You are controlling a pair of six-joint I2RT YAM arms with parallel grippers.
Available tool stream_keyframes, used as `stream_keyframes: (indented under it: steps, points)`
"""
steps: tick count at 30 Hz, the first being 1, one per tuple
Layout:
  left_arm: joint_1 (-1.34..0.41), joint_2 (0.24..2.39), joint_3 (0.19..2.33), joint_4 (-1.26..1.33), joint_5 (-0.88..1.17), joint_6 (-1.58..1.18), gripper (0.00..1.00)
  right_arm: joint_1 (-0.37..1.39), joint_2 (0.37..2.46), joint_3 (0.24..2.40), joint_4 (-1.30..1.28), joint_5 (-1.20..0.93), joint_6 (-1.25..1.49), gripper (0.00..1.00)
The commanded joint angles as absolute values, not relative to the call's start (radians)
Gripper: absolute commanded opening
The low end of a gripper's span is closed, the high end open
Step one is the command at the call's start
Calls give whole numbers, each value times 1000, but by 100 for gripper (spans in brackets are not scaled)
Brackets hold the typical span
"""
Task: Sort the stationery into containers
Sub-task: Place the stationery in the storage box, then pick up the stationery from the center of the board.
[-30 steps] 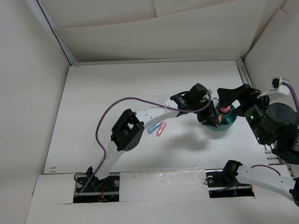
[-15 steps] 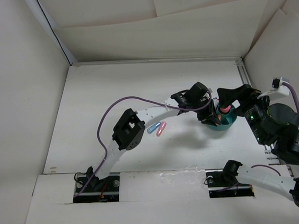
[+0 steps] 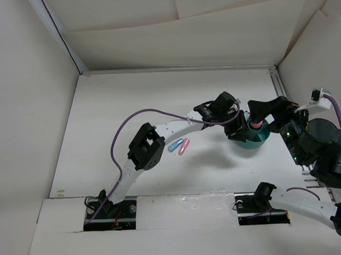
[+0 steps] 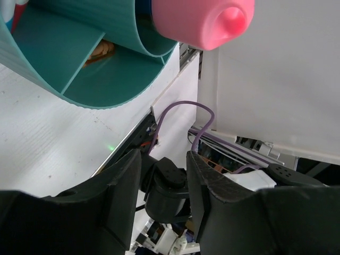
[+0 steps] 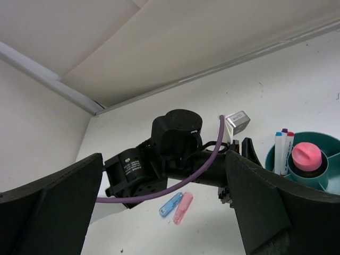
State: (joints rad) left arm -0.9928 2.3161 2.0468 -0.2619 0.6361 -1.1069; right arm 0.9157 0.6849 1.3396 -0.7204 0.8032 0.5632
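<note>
The teal cup (image 3: 259, 139) stands at the right of the table. A pink-capped glue stick (image 3: 255, 124) stands upright in it. In the right wrist view the cup (image 5: 330, 178) also holds the glue stick (image 5: 307, 157) and two white pens (image 5: 278, 151). My left gripper (image 3: 240, 133) is open and empty at the cup's left rim. In the left wrist view the cup wall (image 4: 106, 79), the pink cap (image 4: 204, 21) and an orange marker (image 4: 101, 50) lying in a compartment are close above the gripper (image 4: 162, 178). My right gripper (image 3: 265, 109) hovers open just beyond the cup. A blue marker (image 3: 174, 145) and a pink marker (image 3: 183, 147) lie side by side on the table.
The left arm (image 5: 170, 149) stretches across the table to the cup, and its purple cable (image 3: 142, 114) loops above. White walls close in the table at the back and sides. A metal rail (image 3: 276, 82) runs along the right edge.
The orange marker seen at my left gripper's tip over the cup no longer shows from above. My left gripper has shifted slightly back from the cup. The right arm barely moved.
</note>
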Motion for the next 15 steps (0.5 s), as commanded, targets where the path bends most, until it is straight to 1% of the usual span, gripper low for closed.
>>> stream_keyframes:
  steps: [1,3,4,5,6,7,8,9,10,11,12,13,14,15]
  points:
    - [-992,2298,2094,-215,653,-1114,35,910,676,1339,-658,793,538,100]
    - [-992,2274,2083,-215,629,-1079,34,910,676,1339,-658,793,538,100]
    - [-992,2226,2068,-215,609,-1034,32,910,676,1339,-658,793,529,100]
    - [-992,2194,2045,-215,550,-1007,32,910,676,1339,-658,793,529,100]
    - [-983,2159,1983,-206,514,-974,30,910,676,1330,-658,793,529,100]
    - [-983,2081,1944,-206,468,-938,26,910,667,1330,-658,793,529,100]
    - [-983,2038,1900,-218,366,-870,26,910,658,1321,-658,793,529,100]
    - [-971,1995,1790,-218,320,-842,24,910,658,1321,-658,793,529,100]
    - [-962,1950,1726,-218,280,-821,23,910,647,1296,-658,793,520,97]
    - [-942,1856,1659,-190,232,-799,21,910,635,1287,-658,793,520,90]
    - [-928,1806,1593,-181,137,-781,20,910,635,1278,-649,793,520,83]
    - [-916,1758,1459,-181,89,-770,20,910,635,1260,-649,784,511,72]
    - [-882,1659,1387,-158,53,-770,20,910,624,1259,-649,784,511,49]
    - [-864,1610,1318,-115,2,-770,20,910,624,1243,-649,784,511,38]
